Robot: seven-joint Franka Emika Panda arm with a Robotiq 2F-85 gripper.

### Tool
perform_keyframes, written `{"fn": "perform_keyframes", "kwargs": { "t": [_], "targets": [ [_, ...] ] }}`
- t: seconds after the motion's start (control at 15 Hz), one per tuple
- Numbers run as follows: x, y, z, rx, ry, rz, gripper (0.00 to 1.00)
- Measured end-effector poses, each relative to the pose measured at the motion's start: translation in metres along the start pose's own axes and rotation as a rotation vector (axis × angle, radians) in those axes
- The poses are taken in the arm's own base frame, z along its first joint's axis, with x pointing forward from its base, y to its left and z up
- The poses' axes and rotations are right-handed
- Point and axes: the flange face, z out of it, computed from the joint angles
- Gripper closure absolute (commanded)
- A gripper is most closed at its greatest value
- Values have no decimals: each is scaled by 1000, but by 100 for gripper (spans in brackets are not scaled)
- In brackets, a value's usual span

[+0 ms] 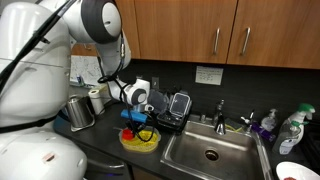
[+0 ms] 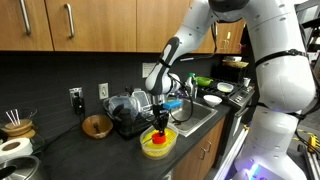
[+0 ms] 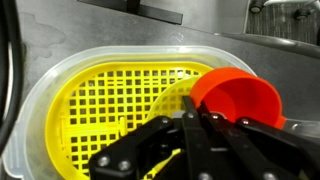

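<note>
Wooden cabinets (image 1: 200, 30) run along the top of the kitchen. Below them a dark surface (image 1: 105, 148) stretches to a steel sink (image 1: 232, 150). The white arm (image 2: 185, 45) bends down from above, and its gripper (image 2: 158, 124) hangs over a tub near the front edge of the surface. A black dish rack (image 1: 172, 108) stands just behind that spot and a metal kettle (image 1: 80, 112) is off to one side.

In the wrist view the clear tub (image 3: 30, 120) holds a yellow strainer (image 3: 110, 110), a grid insert that fills most of it. A red cup (image 3: 240, 100) lies in the strainer at the far right end, tilted, with its mouth toward the camera. In both exterior views it shows as a red patch right under the gripper.

The fingers (image 3: 188, 125) are drawn together with no gap showing between them. Their tips sit at the cup's near rim. They pinch that rim.

Several things could go wrong from here:
- **Slipping:** The grip is on a thin, slanted edge, so the cup could twist or slip free as it is lifted.
- **Rolling out:** The cup could roll over the low wall of the tub toward the sink or off the front edge.
- **Snagging:** Pressing lower could catch the tips in the grid.
- **Dragging:** The tub looks light, and a sideways pull could drag it and the strainer along the surface.
</note>
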Motion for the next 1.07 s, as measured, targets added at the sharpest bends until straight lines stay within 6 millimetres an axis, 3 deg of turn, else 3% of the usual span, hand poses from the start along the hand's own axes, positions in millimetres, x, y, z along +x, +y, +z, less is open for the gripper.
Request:
{"fn": "perform_keyframes", "kwargs": {
  "t": [0.2,1.07],
  "targets": [
    [7,-3,0,-1,10,-16,96],
    [6,-1,4,0,1,-12,96]
  ]
}}
